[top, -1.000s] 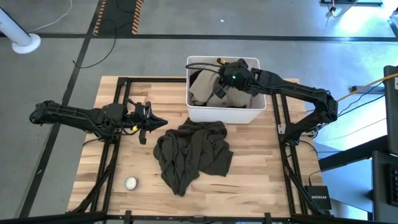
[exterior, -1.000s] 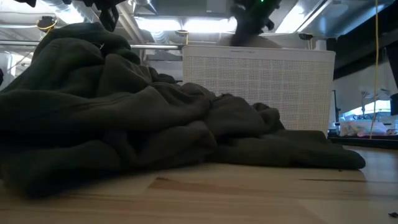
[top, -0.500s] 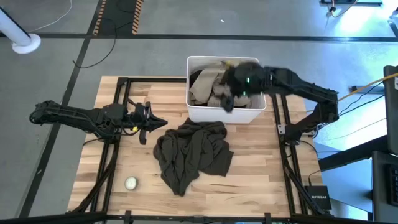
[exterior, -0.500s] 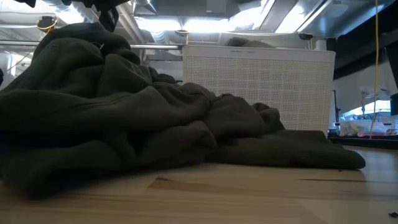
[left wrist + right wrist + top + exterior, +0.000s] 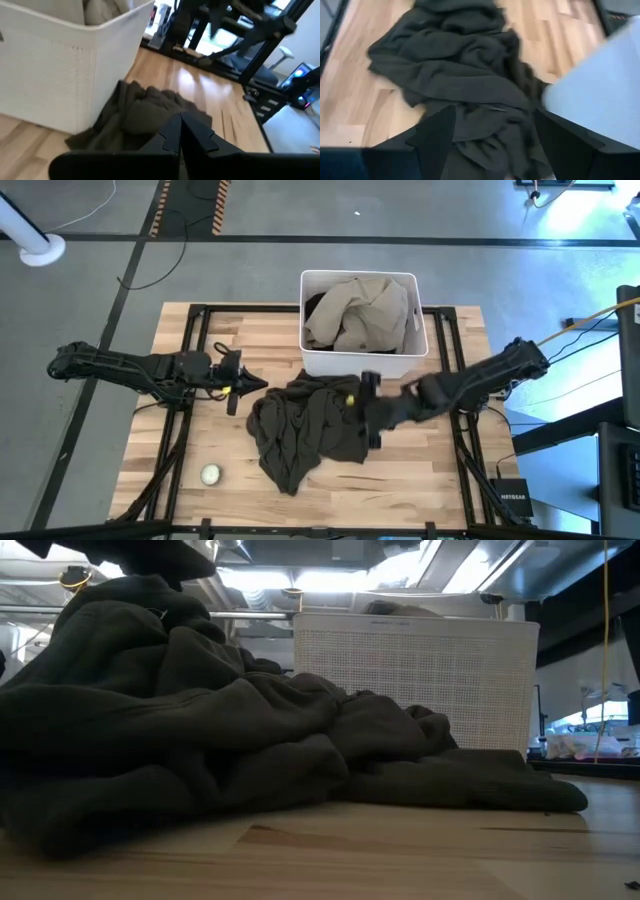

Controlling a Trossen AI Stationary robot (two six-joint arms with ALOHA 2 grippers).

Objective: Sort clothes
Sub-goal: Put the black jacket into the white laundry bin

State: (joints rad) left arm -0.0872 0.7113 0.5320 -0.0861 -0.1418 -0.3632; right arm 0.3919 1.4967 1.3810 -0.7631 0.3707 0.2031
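A dark olive-brown garment (image 5: 305, 425) lies crumpled on the table in front of a white bin (image 5: 360, 362). It also shows in the low view (image 5: 200, 720) and in both wrist views (image 5: 150, 110) (image 5: 455, 65). A khaki-beige garment (image 5: 362, 310) and a bit of a black one (image 5: 314, 304) lie in the bin. The pale pink garment is out of view. My right gripper (image 5: 368, 410) (image 5: 495, 145) is open above the olive garment's right part. My left gripper (image 5: 258, 383) (image 5: 181, 131) is shut beside the garment's left edge.
A small white ball (image 5: 210, 474) lies near the table's near left corner. The bin stands at the far edge in the middle. Bare wood shows at the table's left (image 5: 180, 340) and along its near right side (image 5: 420, 480).
My right gripper has left the bin, gone toward the table's near edge and come down over the olive garment's right part. The khaki garment stays in the bin. My left gripper has shifted a little toward the olive garment.
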